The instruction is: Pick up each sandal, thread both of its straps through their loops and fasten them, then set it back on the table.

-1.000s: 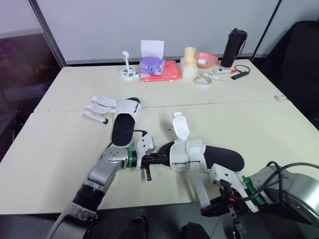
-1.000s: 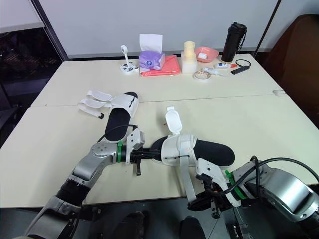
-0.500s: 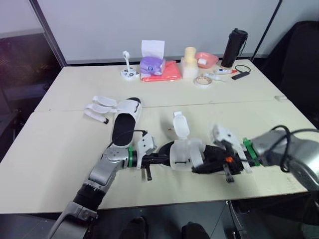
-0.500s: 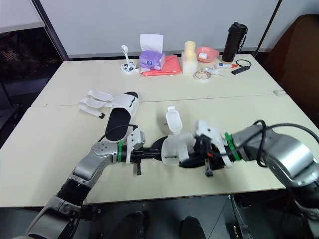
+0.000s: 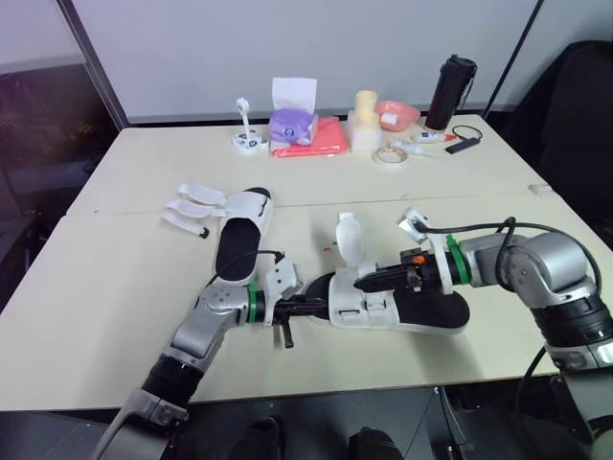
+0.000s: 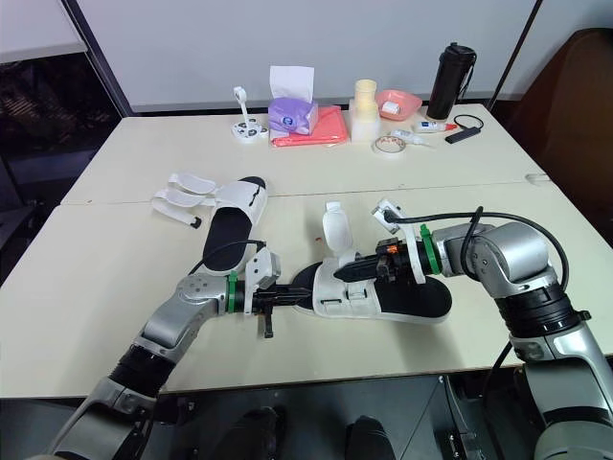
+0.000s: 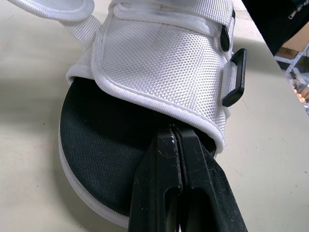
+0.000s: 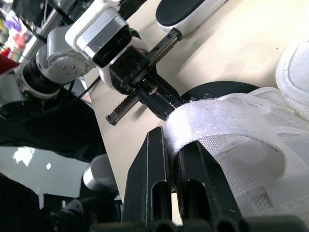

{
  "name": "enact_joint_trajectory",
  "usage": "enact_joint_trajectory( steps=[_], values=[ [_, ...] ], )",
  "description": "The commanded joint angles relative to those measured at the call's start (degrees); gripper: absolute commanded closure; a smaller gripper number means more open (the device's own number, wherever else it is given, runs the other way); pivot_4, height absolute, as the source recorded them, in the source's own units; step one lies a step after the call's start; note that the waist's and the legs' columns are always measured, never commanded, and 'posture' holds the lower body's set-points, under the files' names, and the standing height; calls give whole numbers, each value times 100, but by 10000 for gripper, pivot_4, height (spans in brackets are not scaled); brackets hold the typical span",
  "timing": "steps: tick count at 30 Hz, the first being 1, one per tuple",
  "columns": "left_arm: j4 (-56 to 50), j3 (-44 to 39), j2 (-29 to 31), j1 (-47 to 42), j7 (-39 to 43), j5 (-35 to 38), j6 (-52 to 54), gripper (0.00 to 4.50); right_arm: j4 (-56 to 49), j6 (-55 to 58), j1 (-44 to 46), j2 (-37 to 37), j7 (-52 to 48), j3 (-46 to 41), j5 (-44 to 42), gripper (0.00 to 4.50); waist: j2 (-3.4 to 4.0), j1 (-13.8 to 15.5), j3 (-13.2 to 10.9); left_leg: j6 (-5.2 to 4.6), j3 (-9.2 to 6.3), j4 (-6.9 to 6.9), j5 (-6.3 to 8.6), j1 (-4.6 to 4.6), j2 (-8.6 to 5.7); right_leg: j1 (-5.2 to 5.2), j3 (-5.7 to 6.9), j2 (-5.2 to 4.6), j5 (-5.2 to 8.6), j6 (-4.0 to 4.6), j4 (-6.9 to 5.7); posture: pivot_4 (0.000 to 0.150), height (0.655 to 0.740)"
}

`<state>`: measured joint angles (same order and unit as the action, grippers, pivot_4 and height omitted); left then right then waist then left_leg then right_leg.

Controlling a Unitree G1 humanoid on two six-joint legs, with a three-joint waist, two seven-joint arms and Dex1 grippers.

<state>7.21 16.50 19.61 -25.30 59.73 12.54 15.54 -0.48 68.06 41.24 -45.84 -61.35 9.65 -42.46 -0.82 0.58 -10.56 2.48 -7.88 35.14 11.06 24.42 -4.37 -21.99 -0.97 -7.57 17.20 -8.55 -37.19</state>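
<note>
Strap (image 8: 217, 116) end inside right gripper (image 8: 173, 138)

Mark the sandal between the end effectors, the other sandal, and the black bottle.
held sandal (image 5: 436, 306): left eye view, heel of footbed.
spare sandal (image 5: 234, 240): left eye view, black footbed.
black bottle (image 5: 448, 94): left eye view, body.

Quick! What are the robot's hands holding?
Left gripper: shut on the front edge of the sandal.
Right gripper: shut on a strap of that sandal.

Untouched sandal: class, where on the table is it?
Left eye view: untouched sandal lies on the left half of the table, beyond the left claw and the held sandal.
</note>
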Motion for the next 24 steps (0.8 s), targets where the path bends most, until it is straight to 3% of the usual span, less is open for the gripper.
enact_joint_trajectory(
  steps=[1, 7, 17, 24],
  values=[
    [55, 110, 47, 140, -14, -101, 93, 45000, 127, 101, 12, 36, 242, -346, 49, 30182, 0, 0, 0, 0, 0, 0, 0, 0, 0, 0, 0, 0, 0, 0, -1, 1500, 7400],
    [54, 125, 38, 135, -10, -100, 95, 45000, 676, 268, 92, 598, 1070, -1063, 43, 516, 0, -1, 0, 0, 0, 1, 0, -2, 0, 2, 0, 1, -1, 0, -1, 1500, 7400],
    [62, 123, 33, 130, -18, -102, 102, 45000, 1037, 224, 219, 803, 1619, -1674, 120, 516, 1, -4, 0, 0, 1, -4, 0, 1, -3, -5, -2, 0, -2, -1, -5, 1500, 7400],
    [80, 134, 20, 119, -12, -107, 94, 45000, 1311, 163, 422, 840, 1549, -1486, 291, 516, 2, -24, 1, 0, 1, -5, 0, 0, -3, -5, -2, 0, -2, -1, -6, 1500, 7400]
  ],
)
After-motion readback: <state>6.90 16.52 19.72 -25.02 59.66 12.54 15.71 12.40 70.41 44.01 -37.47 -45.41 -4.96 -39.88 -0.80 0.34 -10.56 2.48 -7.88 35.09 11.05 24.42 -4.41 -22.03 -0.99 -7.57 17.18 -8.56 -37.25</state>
